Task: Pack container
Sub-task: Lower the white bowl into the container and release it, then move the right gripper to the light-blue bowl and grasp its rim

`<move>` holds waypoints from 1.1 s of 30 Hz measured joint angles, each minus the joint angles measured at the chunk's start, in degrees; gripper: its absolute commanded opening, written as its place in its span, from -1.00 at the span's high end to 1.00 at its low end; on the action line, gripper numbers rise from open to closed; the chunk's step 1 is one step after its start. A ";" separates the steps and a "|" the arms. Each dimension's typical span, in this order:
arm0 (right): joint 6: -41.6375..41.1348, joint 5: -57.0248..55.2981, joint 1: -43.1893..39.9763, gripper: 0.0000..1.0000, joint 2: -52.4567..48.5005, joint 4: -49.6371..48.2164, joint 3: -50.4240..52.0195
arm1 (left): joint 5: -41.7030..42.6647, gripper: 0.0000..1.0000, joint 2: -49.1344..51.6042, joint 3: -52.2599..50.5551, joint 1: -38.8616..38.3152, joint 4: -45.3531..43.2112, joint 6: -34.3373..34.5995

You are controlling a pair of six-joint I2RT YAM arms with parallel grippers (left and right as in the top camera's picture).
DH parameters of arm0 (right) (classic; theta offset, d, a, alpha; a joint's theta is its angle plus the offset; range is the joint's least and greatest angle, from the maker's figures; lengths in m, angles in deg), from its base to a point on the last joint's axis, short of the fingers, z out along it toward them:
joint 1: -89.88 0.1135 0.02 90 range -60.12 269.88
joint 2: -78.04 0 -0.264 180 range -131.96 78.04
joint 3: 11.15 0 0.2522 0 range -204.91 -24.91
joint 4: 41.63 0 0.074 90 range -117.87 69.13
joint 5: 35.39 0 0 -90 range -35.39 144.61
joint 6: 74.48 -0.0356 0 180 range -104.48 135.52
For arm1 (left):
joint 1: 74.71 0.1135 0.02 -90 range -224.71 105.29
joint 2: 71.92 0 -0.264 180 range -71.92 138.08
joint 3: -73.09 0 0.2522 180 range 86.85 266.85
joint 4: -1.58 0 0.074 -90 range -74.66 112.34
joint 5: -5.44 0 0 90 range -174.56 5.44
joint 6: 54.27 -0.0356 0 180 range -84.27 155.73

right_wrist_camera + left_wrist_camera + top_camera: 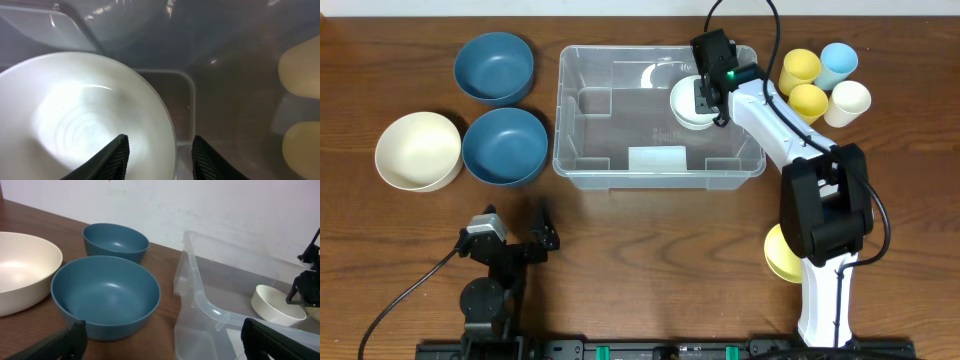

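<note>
The container [660,178] is a large clear bin at the table's centre back, also seen in the left wrist view [200,295]. A small white bowl [685,100] sits inside it near the right end, upright. My right gripper [705,100] hangs over that bowl. In the right wrist view the right gripper [160,145] is open, with one finger inside the white bowl [75,120] and the other outside its rim, and there is a gap on each side. My left gripper [517,225] rests near the front left, open wide and empty [162,330].
Two blue bowls [495,67] [505,145] and a cream bowl [417,150] stand left of the bin. Several cups, yellow [800,68], light blue [838,62] and cream [848,102], cluster at the back right. A yellow bowl [782,255] lies beside the right arm's base.
</note>
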 measured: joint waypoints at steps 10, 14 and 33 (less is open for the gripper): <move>0.20 4.79 1.07 -0.02 4.35 8.70 -5.77 | 0.02 -0.96 0.00 0.00 0.00 0.00 0.00; -0.26 8.50 2.21 -0.11 12.13 15.13 -10.80 | 0.00 -0.96 0.00 0.00 0.00 0.00 0.00; -12.70 10.71 -21.18 -0.23 32.94 54.36 -14.08 | 0.00 -0.96 0.00 0.00 0.00 0.00 0.00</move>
